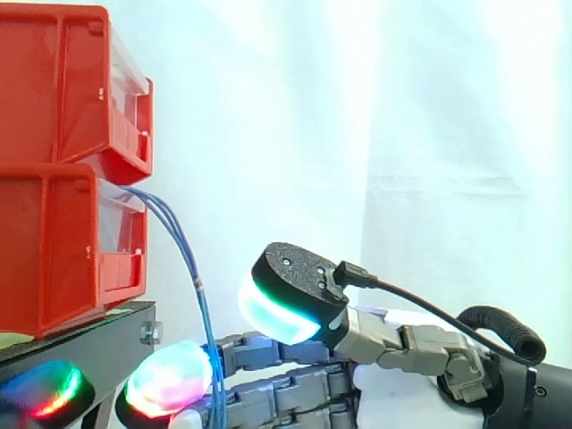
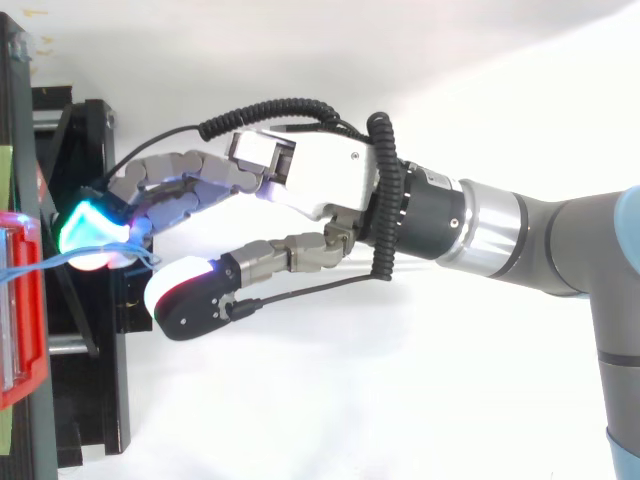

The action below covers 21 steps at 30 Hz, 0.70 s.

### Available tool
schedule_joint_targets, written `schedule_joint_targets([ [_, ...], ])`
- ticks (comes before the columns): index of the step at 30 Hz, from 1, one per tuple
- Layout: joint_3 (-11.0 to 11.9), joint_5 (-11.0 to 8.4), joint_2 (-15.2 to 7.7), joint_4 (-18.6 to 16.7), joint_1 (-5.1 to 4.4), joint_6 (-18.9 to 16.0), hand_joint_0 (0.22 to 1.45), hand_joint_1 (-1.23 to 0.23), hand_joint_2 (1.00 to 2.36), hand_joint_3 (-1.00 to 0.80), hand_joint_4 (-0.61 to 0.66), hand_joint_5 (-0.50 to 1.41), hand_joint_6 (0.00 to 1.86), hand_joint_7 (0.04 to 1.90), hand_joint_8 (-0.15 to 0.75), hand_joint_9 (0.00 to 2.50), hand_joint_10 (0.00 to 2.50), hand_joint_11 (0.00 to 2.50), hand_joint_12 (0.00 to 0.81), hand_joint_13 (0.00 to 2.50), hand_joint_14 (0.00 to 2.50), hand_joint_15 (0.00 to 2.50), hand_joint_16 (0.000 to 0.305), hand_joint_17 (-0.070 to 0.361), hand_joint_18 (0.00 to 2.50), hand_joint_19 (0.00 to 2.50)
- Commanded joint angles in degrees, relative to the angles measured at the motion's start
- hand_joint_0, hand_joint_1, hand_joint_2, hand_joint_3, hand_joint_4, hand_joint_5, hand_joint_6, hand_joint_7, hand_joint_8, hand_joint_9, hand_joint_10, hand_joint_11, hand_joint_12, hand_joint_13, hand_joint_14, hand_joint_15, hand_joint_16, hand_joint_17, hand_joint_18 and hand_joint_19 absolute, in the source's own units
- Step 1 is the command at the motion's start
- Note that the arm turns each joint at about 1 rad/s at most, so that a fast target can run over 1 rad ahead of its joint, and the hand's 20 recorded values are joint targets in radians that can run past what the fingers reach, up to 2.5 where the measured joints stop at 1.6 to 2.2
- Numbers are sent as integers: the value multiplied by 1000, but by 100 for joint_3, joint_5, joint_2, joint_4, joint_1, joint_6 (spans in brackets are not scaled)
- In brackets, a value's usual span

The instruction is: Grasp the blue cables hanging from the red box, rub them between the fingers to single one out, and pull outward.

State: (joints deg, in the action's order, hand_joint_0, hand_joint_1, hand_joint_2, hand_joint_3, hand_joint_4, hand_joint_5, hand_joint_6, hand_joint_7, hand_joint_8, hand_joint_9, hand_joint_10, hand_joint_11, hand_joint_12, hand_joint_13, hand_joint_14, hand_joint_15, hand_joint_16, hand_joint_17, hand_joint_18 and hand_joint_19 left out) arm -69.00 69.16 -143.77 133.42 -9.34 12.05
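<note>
Thin blue cables come out of the front of the lower red box and hang down in a curve in the side view. From the right my hand reaches in low. Its nearly straight fingers lie under and beside the cables' lower end. A glowing fingertip sits just left of the strands. The thumb pad hovers to their right, a clear gap away, and pinches nothing. From above, the cables run from the red box to the green-lit fingertips.
A second red box is stacked on the lower one. Both stand on a black stand whose edge lies just left of my fingertips. A white curtain hangs behind, and a white surface lies beneath the arm.
</note>
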Motion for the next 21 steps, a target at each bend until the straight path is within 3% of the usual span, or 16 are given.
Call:
schedule_joint_targets([
  [1, 1, 36, -2, 9, -24, -10, 528, -622, 1002, -471, 265, -131, 503, 822, 275, 806, 14, 428, 382, 635, 14, 356, 54, 122, 419, 354],
  [21, 107, 230, 7, -26, 3, -160, 563, -616, 1004, -440, 285, -92, 503, 973, 280, 940, 16, 499, 371, 725, 15, 392, 52, 118, 506, 385],
])
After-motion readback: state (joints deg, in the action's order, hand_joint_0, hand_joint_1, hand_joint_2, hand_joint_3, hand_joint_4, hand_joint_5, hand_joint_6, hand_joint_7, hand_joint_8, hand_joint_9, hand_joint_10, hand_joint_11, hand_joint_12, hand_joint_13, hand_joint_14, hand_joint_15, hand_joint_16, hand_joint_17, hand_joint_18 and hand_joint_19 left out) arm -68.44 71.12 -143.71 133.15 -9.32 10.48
